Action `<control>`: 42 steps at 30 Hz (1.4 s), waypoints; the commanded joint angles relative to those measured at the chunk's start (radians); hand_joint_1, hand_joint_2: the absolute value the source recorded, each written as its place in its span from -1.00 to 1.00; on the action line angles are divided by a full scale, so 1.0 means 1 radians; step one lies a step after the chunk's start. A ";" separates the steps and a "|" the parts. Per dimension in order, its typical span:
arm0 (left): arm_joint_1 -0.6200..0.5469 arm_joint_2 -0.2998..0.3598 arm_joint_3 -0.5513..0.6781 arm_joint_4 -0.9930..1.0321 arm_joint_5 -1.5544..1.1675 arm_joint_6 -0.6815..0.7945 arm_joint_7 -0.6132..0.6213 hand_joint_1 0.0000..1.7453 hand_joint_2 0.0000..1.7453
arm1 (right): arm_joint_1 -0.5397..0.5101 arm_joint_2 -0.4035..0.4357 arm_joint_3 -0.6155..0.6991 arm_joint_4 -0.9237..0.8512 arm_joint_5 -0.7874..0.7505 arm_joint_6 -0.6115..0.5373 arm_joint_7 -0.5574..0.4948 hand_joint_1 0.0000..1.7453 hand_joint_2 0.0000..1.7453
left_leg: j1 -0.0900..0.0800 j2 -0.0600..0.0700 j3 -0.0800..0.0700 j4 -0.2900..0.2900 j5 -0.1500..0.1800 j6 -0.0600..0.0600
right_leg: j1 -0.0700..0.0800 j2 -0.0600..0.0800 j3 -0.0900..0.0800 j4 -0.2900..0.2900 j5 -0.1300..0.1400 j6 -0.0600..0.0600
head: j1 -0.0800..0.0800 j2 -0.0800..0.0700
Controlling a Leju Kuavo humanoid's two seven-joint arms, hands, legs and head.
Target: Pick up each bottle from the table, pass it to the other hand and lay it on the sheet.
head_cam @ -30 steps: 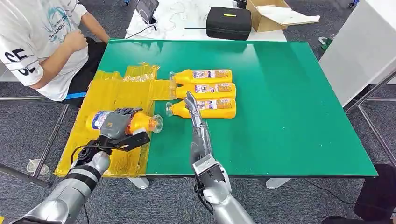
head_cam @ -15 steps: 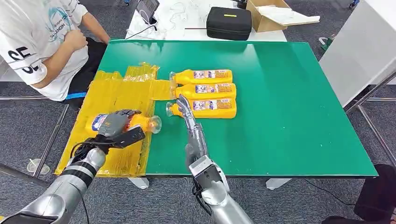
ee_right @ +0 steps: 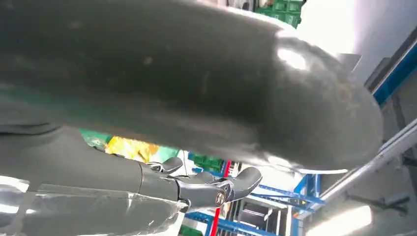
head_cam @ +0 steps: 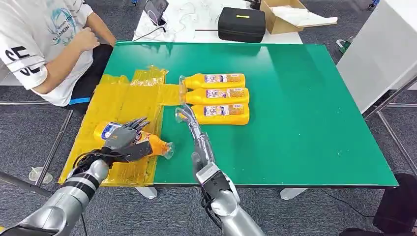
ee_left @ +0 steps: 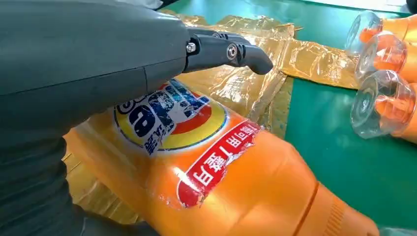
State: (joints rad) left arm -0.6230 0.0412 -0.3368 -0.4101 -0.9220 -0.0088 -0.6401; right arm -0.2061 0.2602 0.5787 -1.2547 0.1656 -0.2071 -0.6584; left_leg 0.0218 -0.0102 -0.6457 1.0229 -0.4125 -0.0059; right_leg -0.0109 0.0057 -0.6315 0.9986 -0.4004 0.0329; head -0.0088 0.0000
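Four orange plastic bottles with clear caps are seen on the green tabletop (head_cam: 305,108). One orange bottle (head_cam: 147,141) lies on its side on the crinkled yellow plastic sheet (head_cam: 120,101) near the tabletop's front left corner; its blue-labelled base end is turned toward the left edge and its clear cap, past the sheet's edge, toward the right, the long axis slanting slightly toward the front edge. Its middle is hidden under the left hand (head_cam: 125,137), whose fingers are spread over it; whether it is gripped or merely touched cannot be told. In the left wrist view the bottle's label is partly covered by the hand's grey cover. Three more bottles (head_cam: 216,93) lie side by side near the tabletop's middle, caps toward the sheet. The right hand (head_cam: 189,120) is held edge-on with fingers extended, nothing in it, high above the table.
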 commanded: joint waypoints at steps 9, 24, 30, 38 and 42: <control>-0.027 0.049 -0.024 0.071 0.054 -0.149 0.003 -1.00 1.00 | -0.043 -0.006 -0.006 0.092 -0.010 0.016 0.003 -1.00 -1.00 | 0.000 0.004 0.006 -0.001 -0.001 0.001 | 0.000 0.003 0.005 -0.001 0.000 -0.001 | 0.000 0.000; -0.048 0.257 -0.088 -0.091 0.338 -0.690 -0.058 -1.00 1.00 | -0.071 0.003 -0.010 0.171 -0.030 0.044 -0.019 -1.00 -1.00 | 0.000 0.008 0.011 -0.002 -0.001 0.001 | 0.001 0.007 0.008 -0.001 0.001 -0.002 | 0.000 0.000; 0.088 0.192 -0.131 -0.249 0.665 -0.414 -0.058 -1.00 1.00 | -0.068 0.006 -0.013 0.181 -0.024 0.038 -0.015 -1.00 -1.00 | -0.001 0.007 0.012 -0.003 -0.001 0.001 | 0.000 0.006 0.009 -0.001 0.000 -0.001 | 0.000 0.000; 0.117 0.064 -0.054 -0.293 0.732 -0.237 -0.058 -1.00 1.00 | -0.047 0.007 -0.016 0.153 -0.013 0.023 -0.001 -1.00 -1.00 | -0.001 -0.001 0.006 -0.001 0.000 0.001 | -0.001 0.000 0.005 0.000 -0.001 -0.001 | 0.000 0.000; 0.134 0.057 0.000 -0.337 0.778 -0.220 -0.058 -1.00 1.00 | -0.046 0.007 -0.017 0.152 -0.009 0.020 0.006 -1.00 -1.00 | -0.001 -0.001 0.006 -0.001 -0.001 0.001 | 0.000 -0.001 0.005 -0.001 -0.001 -0.001 | 0.001 0.000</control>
State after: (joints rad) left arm -0.4968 0.1533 -0.4067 -0.6867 -0.1904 -0.2422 -0.7027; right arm -0.2290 0.2800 0.5699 -1.1509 0.1537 -0.1812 -0.6634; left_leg 0.0212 -0.0100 -0.6435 1.0227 -0.4126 -0.0062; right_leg -0.0114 0.0075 -0.6300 0.9986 -0.4006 0.0325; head -0.0080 0.0000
